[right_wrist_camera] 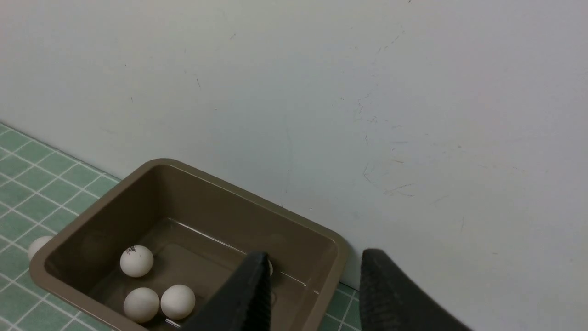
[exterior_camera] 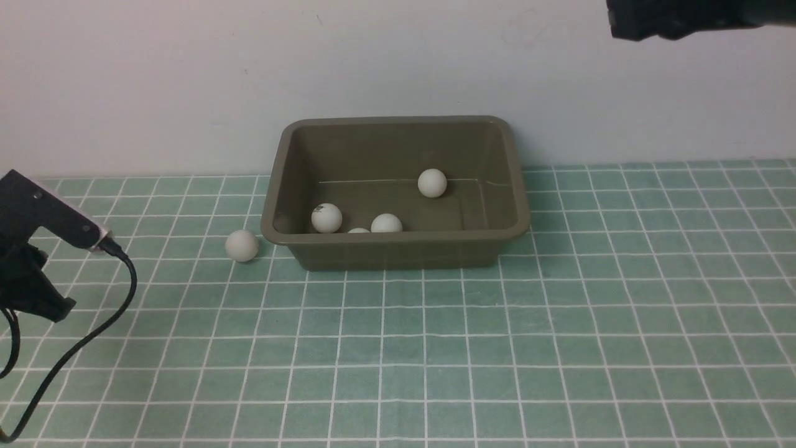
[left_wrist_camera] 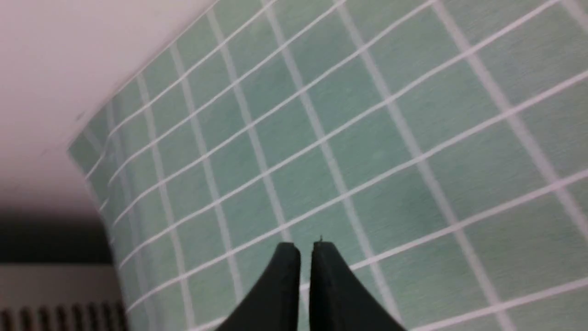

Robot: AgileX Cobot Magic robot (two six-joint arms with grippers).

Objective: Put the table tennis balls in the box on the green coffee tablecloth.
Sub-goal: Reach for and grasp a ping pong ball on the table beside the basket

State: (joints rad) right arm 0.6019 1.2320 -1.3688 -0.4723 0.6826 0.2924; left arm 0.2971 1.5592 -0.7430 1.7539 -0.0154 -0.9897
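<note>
Box (exterior_camera: 398, 252) at wall edge of green tablecloth (exterior_camera: 559, 348); wide bare cloth in front. 4 balls inside, 1 half-hidden by rim; 1 ball (exterior_camera: 242, 245) outside, just left. Left gripper (left_wrist_camera: 305, 250) pressed together, empty. Right gripper (right_wrist_camera: 312, 276) spread, empty, high up, right of box; mostly cut off in front view.

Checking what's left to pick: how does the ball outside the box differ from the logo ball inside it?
The outside ball sits on the green cloth beside the box, on the robot's left; the logo ball rests on the box floor. The outside ball shows no print; the logo ball has a small dark mark. Both are white, round and look the same size.
</note>
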